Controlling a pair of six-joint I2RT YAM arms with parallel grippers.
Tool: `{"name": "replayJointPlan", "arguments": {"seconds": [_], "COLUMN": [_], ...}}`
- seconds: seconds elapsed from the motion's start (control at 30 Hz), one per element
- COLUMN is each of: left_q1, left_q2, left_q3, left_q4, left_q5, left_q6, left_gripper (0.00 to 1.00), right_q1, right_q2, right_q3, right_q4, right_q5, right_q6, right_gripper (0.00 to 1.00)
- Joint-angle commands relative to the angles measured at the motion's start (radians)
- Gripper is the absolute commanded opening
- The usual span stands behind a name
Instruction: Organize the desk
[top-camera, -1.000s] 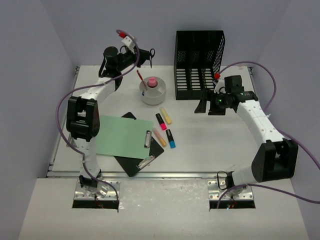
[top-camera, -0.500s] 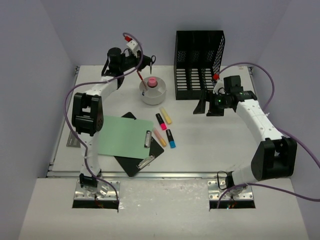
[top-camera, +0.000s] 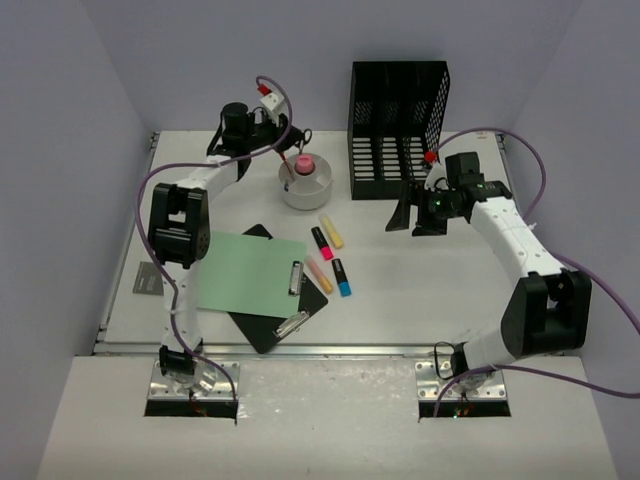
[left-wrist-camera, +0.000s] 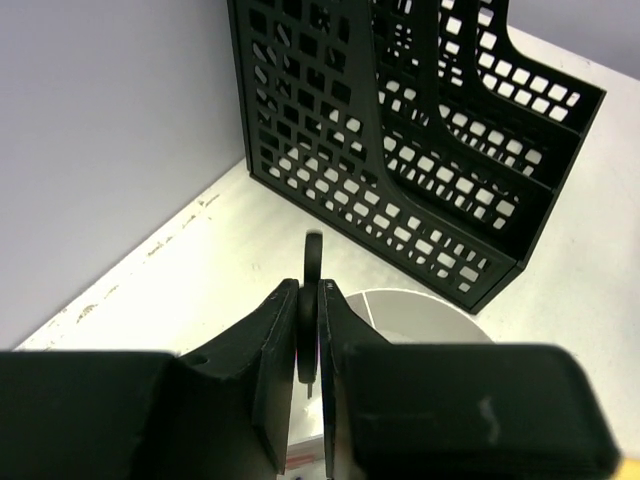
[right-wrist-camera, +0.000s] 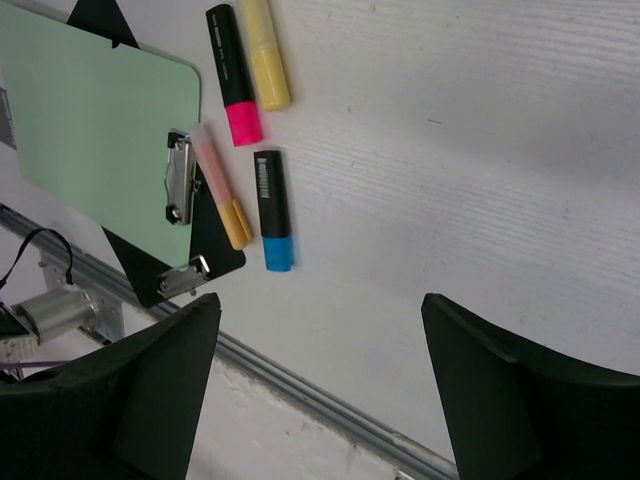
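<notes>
1. Left wrist view only: left gripper (left-wrist-camera: 308, 300) jaws nearly closed, pinching a thin black loop (left-wrist-camera: 313, 250).
2. Right wrist view: right gripper (right-wrist-camera: 318, 305) jaws wide, empty, above the desk (right-wrist-camera: 450, 150).
3. Top view: left arm reaches toward the pen cup; right arm bent.

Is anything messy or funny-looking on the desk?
Yes. The green clipboard lies crooked on top of the black clipboard, whose corners poke out. Beside them, four highlighters lie loose on the desk, not lined up. Nothing looks spilled or broken.
</notes>
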Motion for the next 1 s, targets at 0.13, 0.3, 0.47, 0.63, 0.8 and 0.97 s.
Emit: {"name": "replayJointPlan", "arguments": {"seconds": [0.13,0.3,0.47,0.63,0.8,0.97], "left_q1": [0.016,0.016,0.017,0.019,0.021,0.033], "left_q2": [0.003,-0.001,-0.047,-0.144,-0.270,-0.516], "left_q3": [0.016,0.007,0.007,0.074,0.191,0.004], "left_q4": [-0.013,-0.006,0.049,0.095,0.054,-0.049], "left_q5": [0.026,0.025,0.005,-0.052,-0.180,-0.271], "left_q6": [0.056,0.054,-0.004,-0.105,-0.165,-0.164], "left_gripper": [0.13,0.18,0.39,0.53,0.56,0.57], "right_q1": [-0.002,-0.002,-0.002,0.015,0.140,0.294], "right_q2": [0.011,0.013,0.005,-0.019,-0.018,0.024], "right_q3": [0.043,0.045,0.042,0.017,0.009,0.000], "right_q4": [0.003,0.000,0.000,0.019,0.040,0.080], "right_q5": [-0.031,-0.039,-0.042,-0.028,0.074,0.245], "right_q6": [0.000,-0.006,-0.017,-0.029,-0.080,-0.097], "right_gripper": [0.83,0.83,0.83,0.79,0.75,0.73]}}
